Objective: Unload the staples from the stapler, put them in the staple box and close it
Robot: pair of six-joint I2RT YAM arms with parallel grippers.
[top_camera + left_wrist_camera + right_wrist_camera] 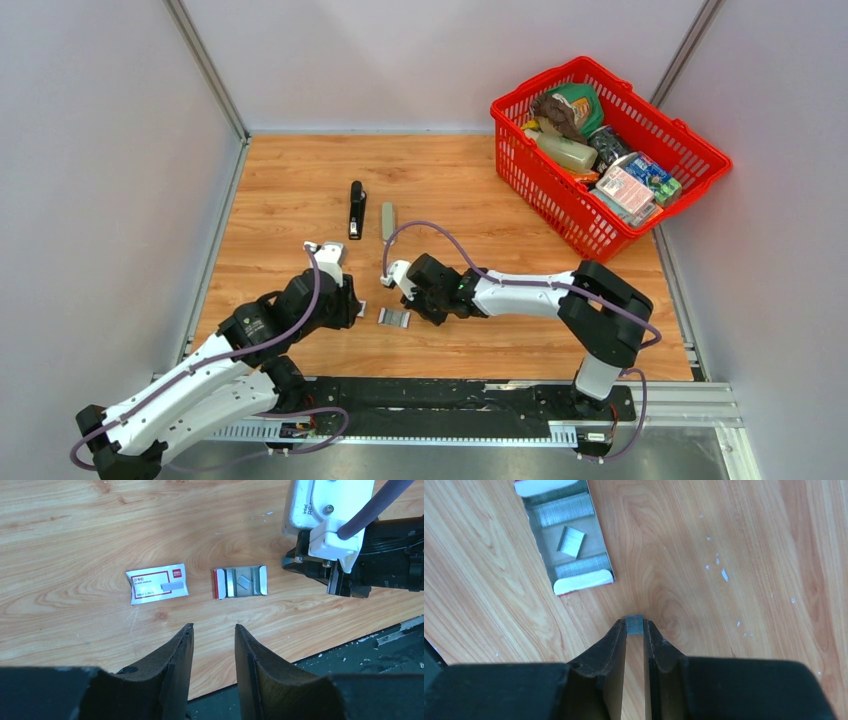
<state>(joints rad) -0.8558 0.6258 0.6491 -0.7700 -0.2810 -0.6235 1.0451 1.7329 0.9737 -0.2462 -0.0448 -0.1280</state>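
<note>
Black stapler [356, 210]: lying flat on the wooden desk [300, 180], pointing away from me, well beyond both arms. Neither arm touches it. A pale grey oblong piece [387, 221] lies just beside it on the right, parallel and apart.

Right fingers [626, 629]: clenched to a narrow gap, pinching a short ribbed strip of staples [634, 623] at the very tips, low over bare wood. Whether the strip is clear of the desk or resting on it, I cannot tell.

Open cardboard tray [594, 540]: on the desk just ahead and left of my right fingers. It holds two long strips of staples along its sides and one short strip lying askew between them.

Left fingers [350, 303]: released, parted, with nothing between them, hovering over the near edge of the desk. The red-and-white box sleeve [157, 584] lies flat ahead of them, with the tray beside it, apart.

Red basket [540, 190]: far right corner, filled with packaged goods.
</note>
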